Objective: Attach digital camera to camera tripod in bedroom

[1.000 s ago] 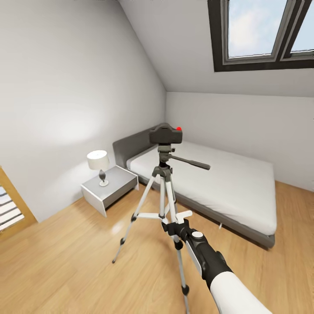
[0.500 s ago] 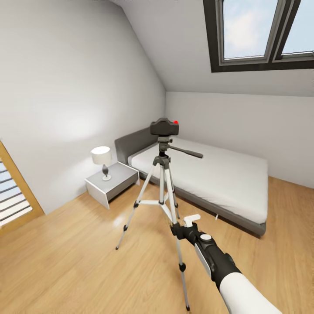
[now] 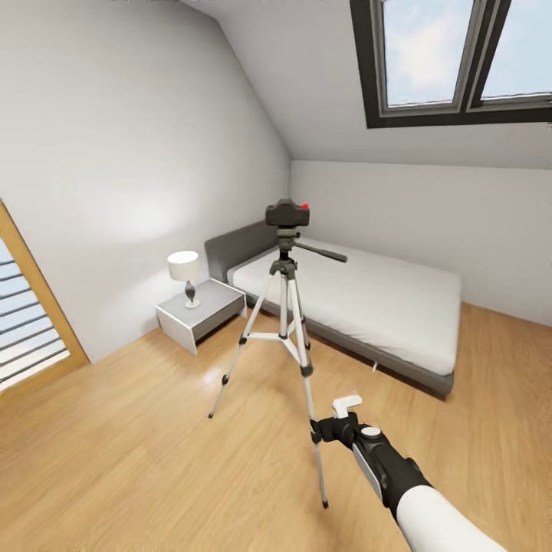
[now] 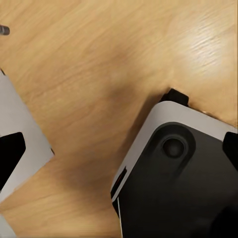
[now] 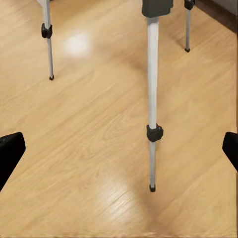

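Observation:
The black digital camera [image 3: 287, 214], with a red button on top, sits on the head of the camera tripod [image 3: 285, 307]. The tripod stands on the wood floor of the bedroom, between me and the bed. My right gripper [image 3: 332, 418] is open and empty, low near the tripod's nearest leg and apart from it. In the right wrist view that leg [image 5: 152, 99] runs down to the floor between the spread fingertips of the right gripper [image 5: 119, 151]. The left gripper [image 4: 119, 156] hangs open over the floor beside my own dark base [image 4: 178, 188].
A grey bed [image 3: 399, 369] with a white mattress lies behind the tripod. A grey nightstand [image 3: 201, 314] with a lamp [image 3: 184, 270] stands in the corner to its left. A wood-framed slatted door [image 3: 23, 322] is at far left, and skylights [image 3: 452, 57] are overhead.
The whole head view has pulled back, so the tripod and bed look smaller and farther. My right gripper sits lower and farther from the tripod's centre.

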Robot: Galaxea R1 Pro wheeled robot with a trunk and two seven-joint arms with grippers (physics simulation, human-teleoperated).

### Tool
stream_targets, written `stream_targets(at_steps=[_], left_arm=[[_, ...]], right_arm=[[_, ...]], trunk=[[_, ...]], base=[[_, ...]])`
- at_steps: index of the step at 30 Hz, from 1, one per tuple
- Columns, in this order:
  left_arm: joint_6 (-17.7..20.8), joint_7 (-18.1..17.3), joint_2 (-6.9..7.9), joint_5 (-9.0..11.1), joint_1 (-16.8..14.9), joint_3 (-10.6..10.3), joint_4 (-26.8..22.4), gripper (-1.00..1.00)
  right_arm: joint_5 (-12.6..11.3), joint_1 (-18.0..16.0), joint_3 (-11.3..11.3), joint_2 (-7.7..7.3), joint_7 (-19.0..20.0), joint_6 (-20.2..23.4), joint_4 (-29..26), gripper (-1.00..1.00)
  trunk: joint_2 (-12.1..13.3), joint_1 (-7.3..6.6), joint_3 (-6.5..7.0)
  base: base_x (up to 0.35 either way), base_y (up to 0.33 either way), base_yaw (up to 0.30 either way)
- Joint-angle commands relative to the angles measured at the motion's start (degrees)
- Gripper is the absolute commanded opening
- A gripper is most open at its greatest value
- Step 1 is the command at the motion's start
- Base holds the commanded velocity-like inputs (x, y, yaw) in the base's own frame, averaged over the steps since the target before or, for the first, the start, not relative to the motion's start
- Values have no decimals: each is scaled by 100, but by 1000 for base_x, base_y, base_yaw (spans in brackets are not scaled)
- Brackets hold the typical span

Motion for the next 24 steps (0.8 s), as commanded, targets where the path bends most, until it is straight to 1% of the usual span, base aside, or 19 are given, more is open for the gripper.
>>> stream_targets(at_steps=[1, 5, 6, 8, 9, 12, 13, 14, 15, 16, 17, 18, 21, 24], left_arm=[[18, 14, -7, 14, -5, 7, -1, 100], [18, 14, -34, 18, -5, 7, -1, 100], [18, 13, -47, 19, -5, 8, -1, 100], [18, 13, -49, 20, -5, 8, -1, 100], [18, 14, -51, 14, -5, 8, -5, 100], [18, 14, -52, 8, -5, 8, -14, 100], [18, 14, -53, 6, -5, 8, -22, 100], [15, 13, -55, 4, -5, 8, -30, 100], [15, 13, -55, 4, -5, 8, -31, 100], [16, 14, -54, 4, -5, 8, -31, 100], [16, 14, -54, 4, -5, 8, -31, 100], [17, 13, -54, 3, -5, 8, -30, 100], [17, 14, -58, 3, -5, 8, -24, 100], [17, 10, -60, 3, -5, 8, -22, 100]], right_arm=[[58, -2, -7, -24, 21, 32, 39, 100], [54, -2, -8, -112, 26, 24, 328, 100], [53, -2, -12, -250, 22, 26, 910, 100], [52, -2, -14, -336, 8, 28, 1182, 100], [41, -2, -15, -504, -10, 28, 1599, 100], [6, -2, -16, -707, -25, 24, 2042, 100], [-38, -2, -16, -857, -31, 17, 2345, 100], [-158, 11, -16, -1092, -37, 18, 2708, 100], [-198, 12, -16, -1170, -38, 19, 2784, 100], [-276, 5, -16, -1322, -39, 22, 2890, 100], [-276, 5, -16, -1322, -39, 22, 2890, 100], [-334, 1, -16, -1463, -41, 21, 2955, 100], [-390, 25, -16, -1638, -50, 8, 3016, 100], [-422, 171, -17, -1748, -66, -6, 3051, 100]], trunk=[[-10, -2, -10], [-10, -2, -10], [-10, -2, -10], [-10, -2, -10], [-10, -2, -10], [-10, -2, -10], [-10, -2, -10], [-10, -2, -10], [-10, -2, -10], [-10, -2, -10], [-10, -2, -10], [-10, -2, -10], [-10, -2, -10], [-10, -2, -10]], base=[[-344, 0, 0], [-344, 0, 0], [-171, 0, 0], [-123, 0, 0], [-56, 0, 0], [-36, 0, 0], [-18, 0, 0], [-9, 0, 0], [-8, 0, 0], [-5, 0, 0], [-5, 0, 0], [-3, 0, 0], [-2, 0, 0], [-1, 0, 0]])
